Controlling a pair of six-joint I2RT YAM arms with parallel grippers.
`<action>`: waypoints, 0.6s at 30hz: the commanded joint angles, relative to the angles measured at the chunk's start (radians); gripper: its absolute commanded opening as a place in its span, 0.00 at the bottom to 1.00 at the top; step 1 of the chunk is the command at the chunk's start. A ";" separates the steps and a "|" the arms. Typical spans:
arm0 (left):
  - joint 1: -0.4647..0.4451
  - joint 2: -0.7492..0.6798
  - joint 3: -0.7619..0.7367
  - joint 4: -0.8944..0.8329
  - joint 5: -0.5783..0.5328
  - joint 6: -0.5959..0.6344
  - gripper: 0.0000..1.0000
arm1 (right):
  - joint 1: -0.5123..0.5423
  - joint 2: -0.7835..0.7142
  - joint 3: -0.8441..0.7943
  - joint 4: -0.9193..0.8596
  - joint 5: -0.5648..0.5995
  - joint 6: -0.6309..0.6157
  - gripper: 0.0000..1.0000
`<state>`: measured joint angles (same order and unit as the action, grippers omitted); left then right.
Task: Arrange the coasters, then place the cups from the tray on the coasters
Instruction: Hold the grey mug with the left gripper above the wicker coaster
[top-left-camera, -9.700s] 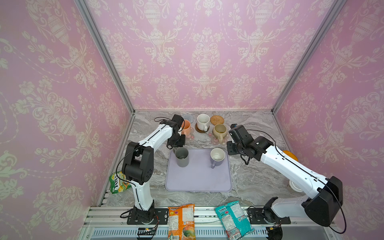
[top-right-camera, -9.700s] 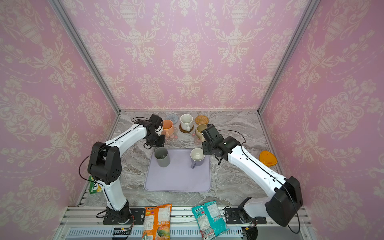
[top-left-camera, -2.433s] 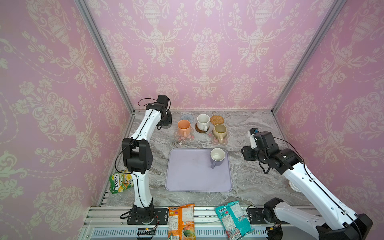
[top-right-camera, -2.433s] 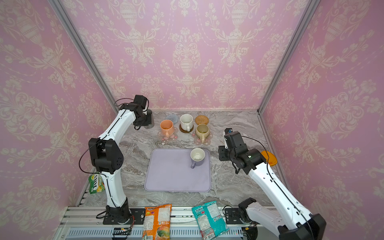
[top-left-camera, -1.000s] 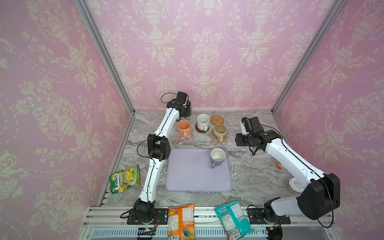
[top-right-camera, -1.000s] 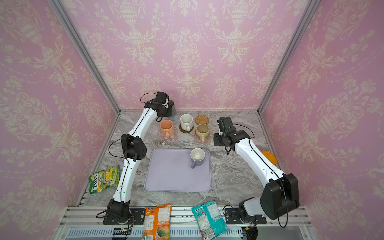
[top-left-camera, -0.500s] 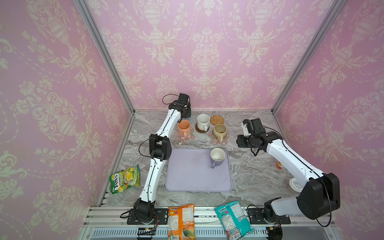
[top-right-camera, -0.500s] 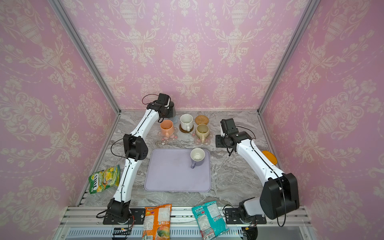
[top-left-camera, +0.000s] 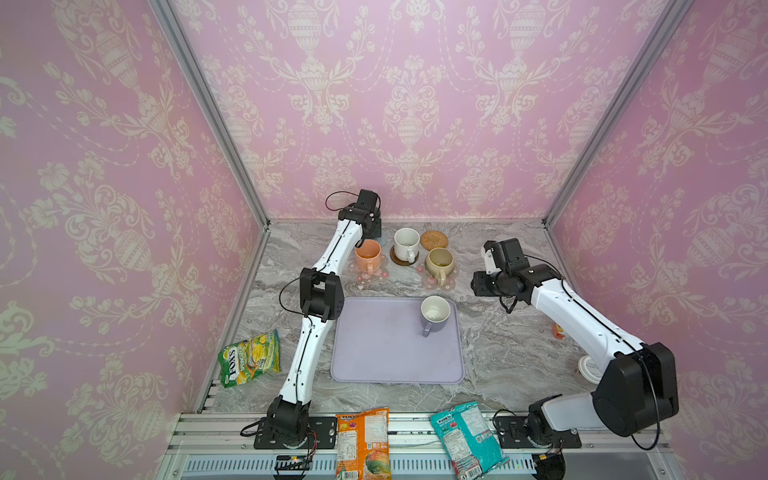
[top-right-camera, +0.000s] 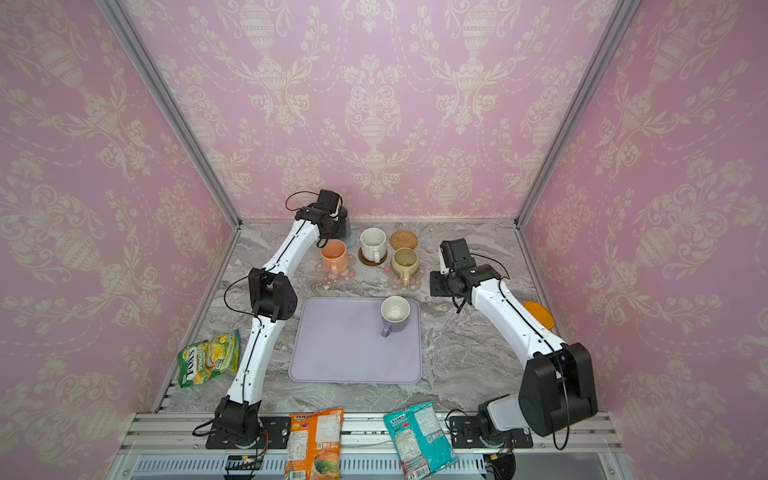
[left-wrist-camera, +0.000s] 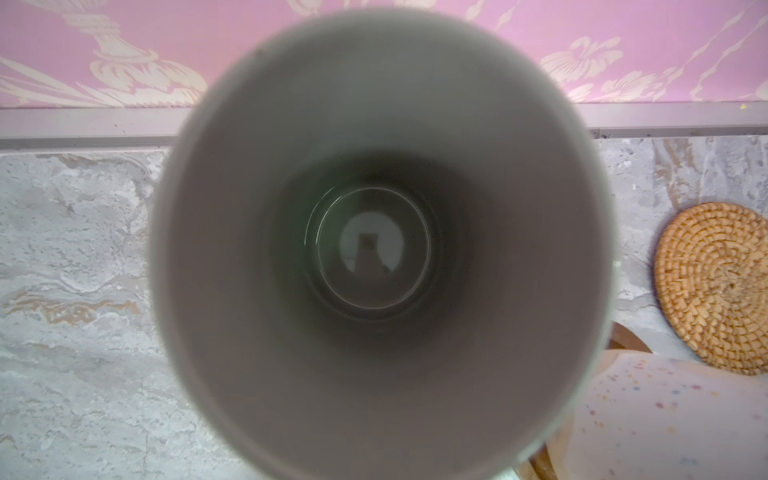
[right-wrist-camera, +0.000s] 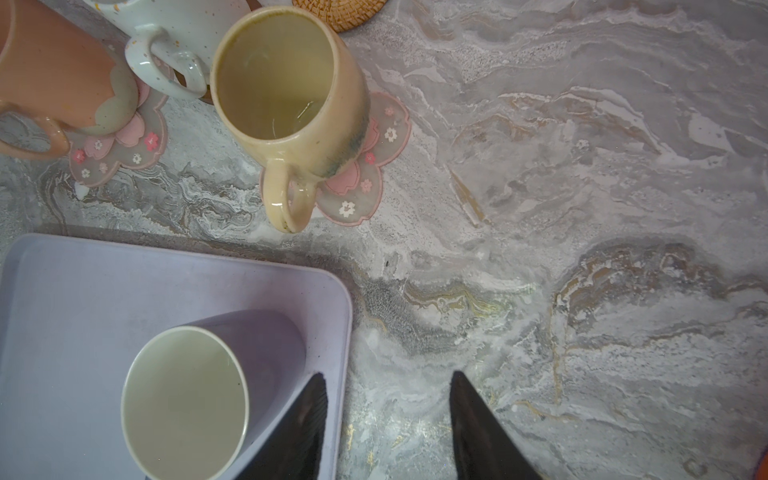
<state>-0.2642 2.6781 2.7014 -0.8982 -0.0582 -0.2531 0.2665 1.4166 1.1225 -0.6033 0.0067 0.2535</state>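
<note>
While tray (right-wrist-camera: 83, 282) is holding empty lavender cup (right-wrist-camera: 183, 399) | left claw (top-left-camera: 371, 220) is pinching tumbler (left-wrist-camera: 374, 249) | right claw (right-wrist-camera: 386, 376) is gaping beside tray corner

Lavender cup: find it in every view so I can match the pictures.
In a top view: lavender cup at the tray's far right corner.
In a top view: same corner.
Left wrist: absent; grey tumbler fills it.
Right wrist: on the tray, beside the right gripper, cup at.
Shared landmark: rattan coaster, in all four.

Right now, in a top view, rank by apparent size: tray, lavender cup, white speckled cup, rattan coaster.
1. tray
2. lavender cup
3. white speckled cup, close call: it sits farther from the camera
4. rattan coaster
</note>
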 joint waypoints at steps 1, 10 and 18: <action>-0.003 -0.014 0.045 0.023 -0.013 -0.022 0.00 | -0.007 0.009 -0.017 0.000 0.009 -0.022 0.49; -0.004 -0.013 0.044 0.014 0.003 -0.040 0.00 | -0.012 0.006 -0.032 0.008 0.003 -0.020 0.49; -0.003 -0.021 0.043 -0.001 0.035 -0.027 0.11 | -0.013 -0.001 -0.040 0.013 -0.005 -0.014 0.49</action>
<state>-0.2642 2.6797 2.7018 -0.8986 -0.0547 -0.2745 0.2611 1.4170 1.0985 -0.5945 0.0067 0.2535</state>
